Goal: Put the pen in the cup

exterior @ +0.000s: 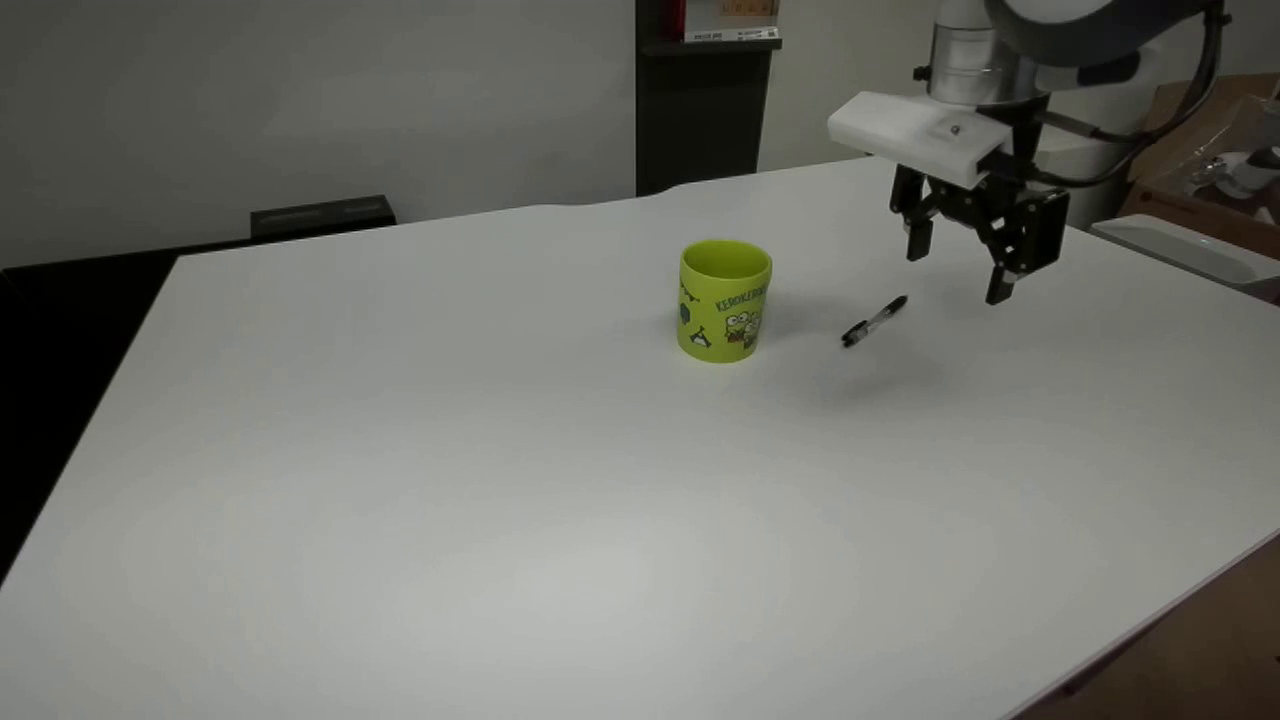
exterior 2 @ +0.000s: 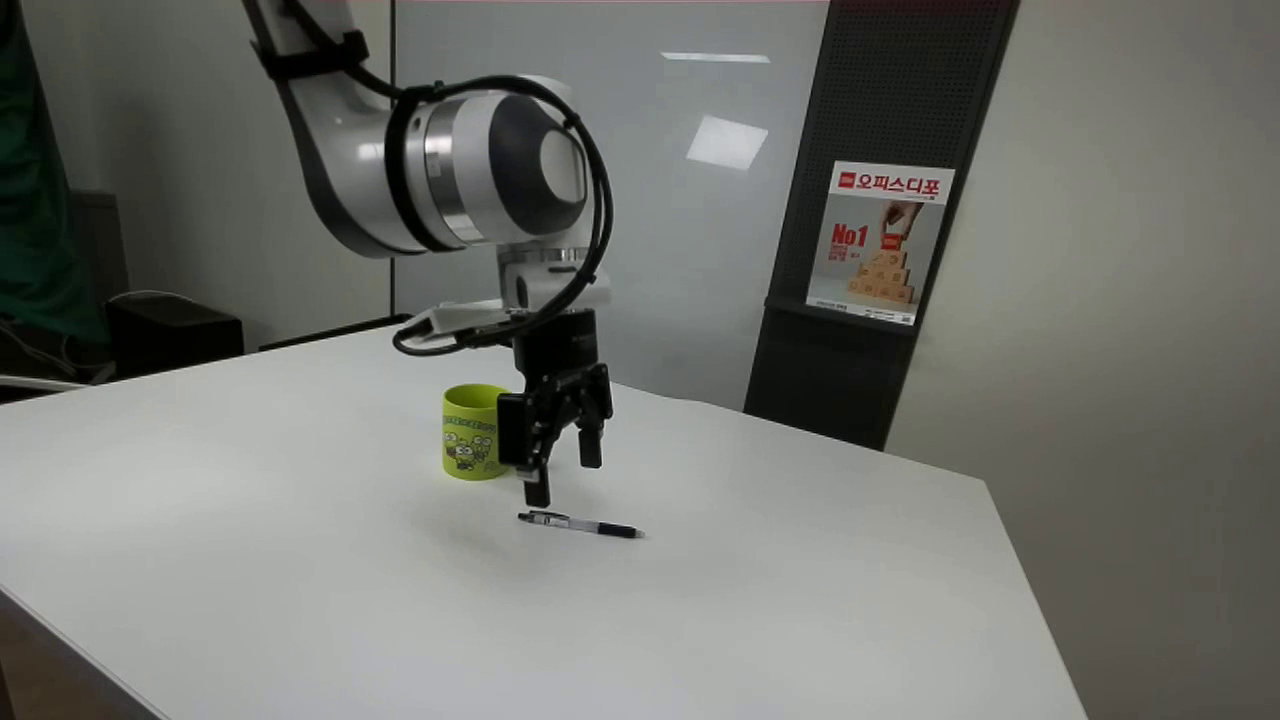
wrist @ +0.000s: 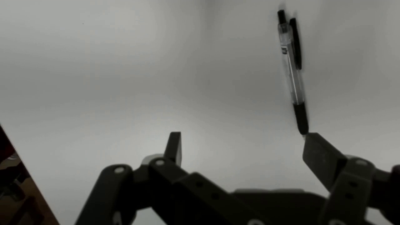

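The pen lies flat on the white table, clear-barrelled with black ends, in both exterior views (exterior: 875, 322) (exterior 2: 581, 525). In the wrist view the pen (wrist: 293, 78) lies ahead of the right finger, its tip end nearly overlapped by that fingertip. The lime-green cup stands upright near the pen in both exterior views (exterior: 722, 310) (exterior 2: 470, 435); my gripper partly covers it in an exterior view. The cup is out of the wrist view. My gripper (exterior: 960, 272) is open and empty above the table, close to the pen; it also shows in the remaining views (exterior 2: 564, 480) (wrist: 243, 140).
The white table (exterior: 450, 450) carries the cup and pen. Its edge shows at the lower left of the wrist view (wrist: 29, 175). A wall and a dark panel (exterior: 705, 120) stand behind the table. A cardboard box (exterior: 1200, 215) is beyond the table by the arm.
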Action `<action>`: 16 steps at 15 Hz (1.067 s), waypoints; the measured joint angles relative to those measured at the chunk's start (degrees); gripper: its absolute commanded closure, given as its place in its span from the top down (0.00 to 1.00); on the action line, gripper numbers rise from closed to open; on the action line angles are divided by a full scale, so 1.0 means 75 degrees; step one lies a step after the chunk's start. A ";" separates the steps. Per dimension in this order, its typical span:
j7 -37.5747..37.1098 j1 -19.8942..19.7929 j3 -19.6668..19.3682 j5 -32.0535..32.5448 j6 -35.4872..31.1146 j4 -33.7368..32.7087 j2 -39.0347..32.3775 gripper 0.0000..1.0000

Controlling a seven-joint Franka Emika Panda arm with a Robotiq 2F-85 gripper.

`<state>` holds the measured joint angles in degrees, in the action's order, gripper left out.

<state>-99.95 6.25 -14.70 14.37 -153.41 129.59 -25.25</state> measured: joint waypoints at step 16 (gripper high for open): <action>0.3381 -0.0758 0.0894 -0.2175 -0.1619 -0.0342 -0.0994 1.00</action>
<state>-74.60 0.57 -8.00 -1.95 -165.56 127.03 -32.71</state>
